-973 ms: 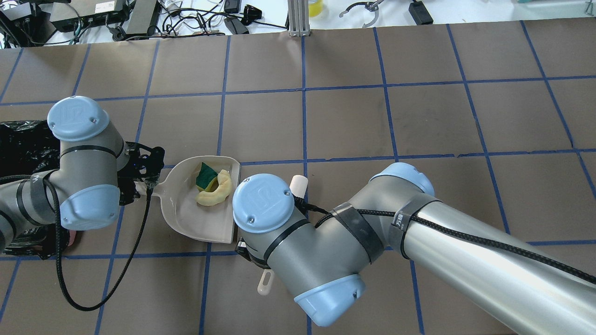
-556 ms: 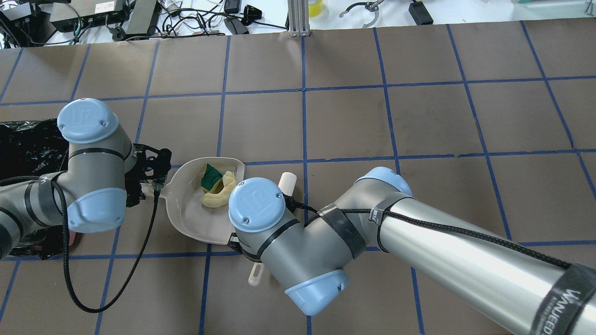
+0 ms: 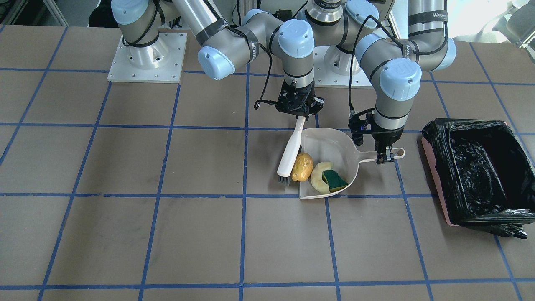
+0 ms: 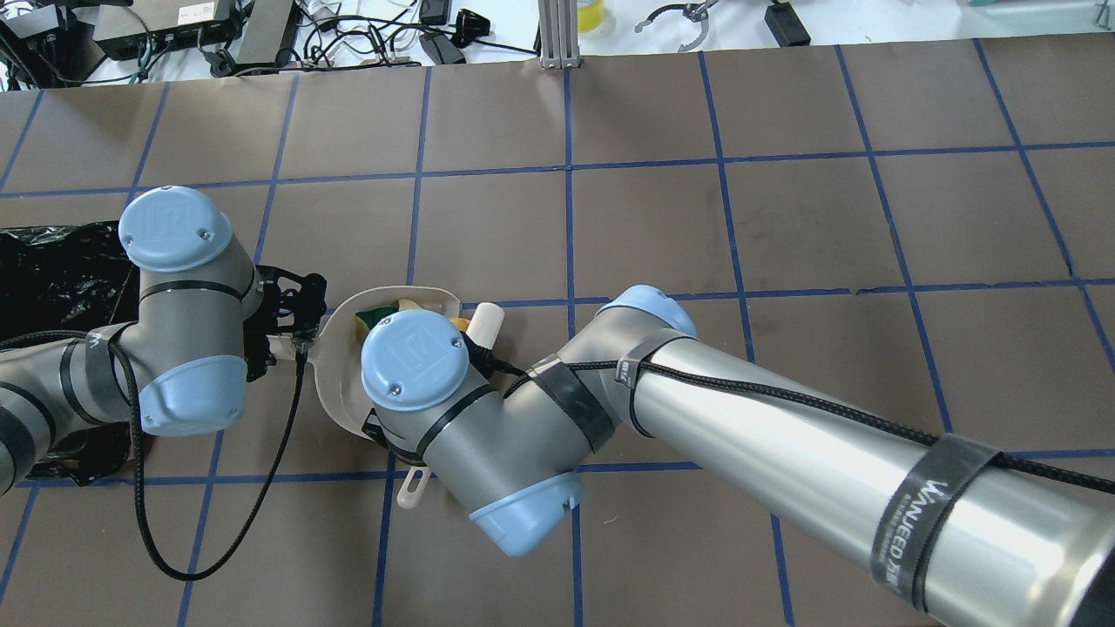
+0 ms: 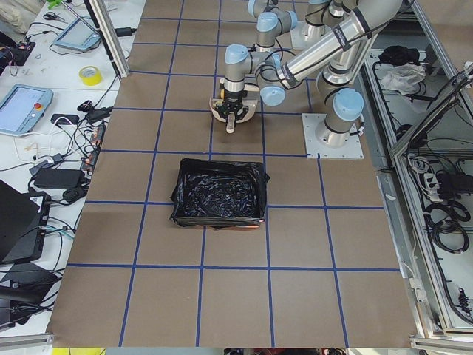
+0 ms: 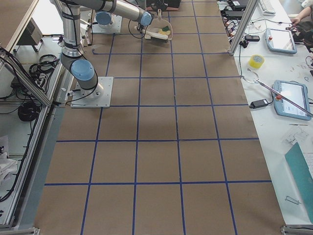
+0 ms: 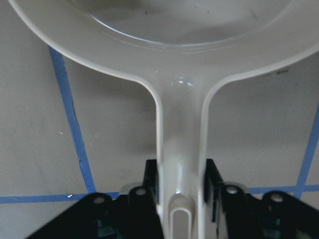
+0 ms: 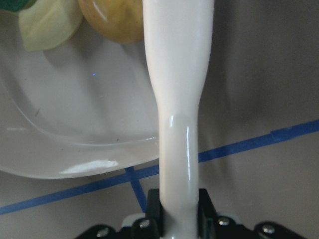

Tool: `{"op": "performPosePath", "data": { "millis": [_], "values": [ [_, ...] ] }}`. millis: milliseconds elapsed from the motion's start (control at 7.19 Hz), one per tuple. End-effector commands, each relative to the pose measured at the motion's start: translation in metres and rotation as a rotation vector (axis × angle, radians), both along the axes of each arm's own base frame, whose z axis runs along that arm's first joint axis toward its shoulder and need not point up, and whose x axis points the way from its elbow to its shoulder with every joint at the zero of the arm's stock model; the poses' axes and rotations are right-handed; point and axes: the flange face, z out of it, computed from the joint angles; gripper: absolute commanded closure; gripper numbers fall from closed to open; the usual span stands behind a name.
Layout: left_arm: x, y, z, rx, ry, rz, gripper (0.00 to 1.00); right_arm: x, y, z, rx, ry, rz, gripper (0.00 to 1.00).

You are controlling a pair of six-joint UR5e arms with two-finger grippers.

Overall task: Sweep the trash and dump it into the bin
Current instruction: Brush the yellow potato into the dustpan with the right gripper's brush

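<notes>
Right arm, change: swung across the overhead view toward the left arm over the last second; still moving, now with its wrist cap above the dustpan [image 4: 335, 383], hiding most of the trash that was plainly visible there before.
Brush [image 3: 290, 148], change: carried along in the same sweep, up to the pan's open lip.
Left arm, change: edged slightly toward the pan; grip unchanged.
Right pincer [image 3: 299, 117]: pointed straight down, clamped on the upper end of the white brush handle; handle slanted, bristles down on the counter [image 3: 167, 167].
Left pincer [image 3: 385, 158]: pointed down, closed on the dustpan's narrow handle, one finger on each side in the wrist view; pan lying flat.
Trash, count: three pieces.
Golden-brown lump [image 3: 302, 167]: one, at the pan's open lip, touching the brush head.
Cream half-ring [image 3: 317, 177]: one, inside the pan, just beside the lump.
Yellow-green sponge [image 3: 333, 179]: one, inside the pan, resting against the half-ring, green side up.
Bin [image 3: 468, 122]: one, pink with a black liner, on the robot's left, apart from the pan, beyond the left pincer.
Tools, count: one dustpan, one brush, two arms.
</notes>
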Motion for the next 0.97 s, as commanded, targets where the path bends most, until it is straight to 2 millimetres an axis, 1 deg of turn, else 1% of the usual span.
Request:
{"op": "performPosePath", "data": {
  "millis": [0, 278, 417, 556, 695, 834],
  "values": [
    [-0.005, -0.002, 0.000, -0.023, -0.013, -0.011, 1.00, 0.015, 0.000, -0.002, 0.010, -0.007, -0.020, 1.00],
    [-0.005, -0.003, 0.000, -0.028, -0.014, -0.009, 1.00, 0.017, 0.000, 0.008, 0.011, -0.032, -0.021, 1.00],
    [-0.005, -0.004, 0.002, -0.032, -0.015, -0.011, 1.00, 0.020, -0.004, 0.021, 0.017, -0.060, -0.021, 1.00],
    [-0.005, -0.005, 0.002, -0.033, -0.014, -0.009, 1.00, 0.015, -0.009, 0.019, 0.021, -0.035, -0.014, 1.00],
    [-0.005, -0.005, 0.003, -0.034, -0.015, -0.009, 1.00, 0.013, -0.010, 0.017, 0.022, -0.031, 0.000, 1.00],
    [-0.005, -0.005, 0.001, -0.032, -0.013, -0.008, 1.00, 0.015, -0.007, 0.019, 0.029, -0.032, -0.012, 1.00]
  ]
}}
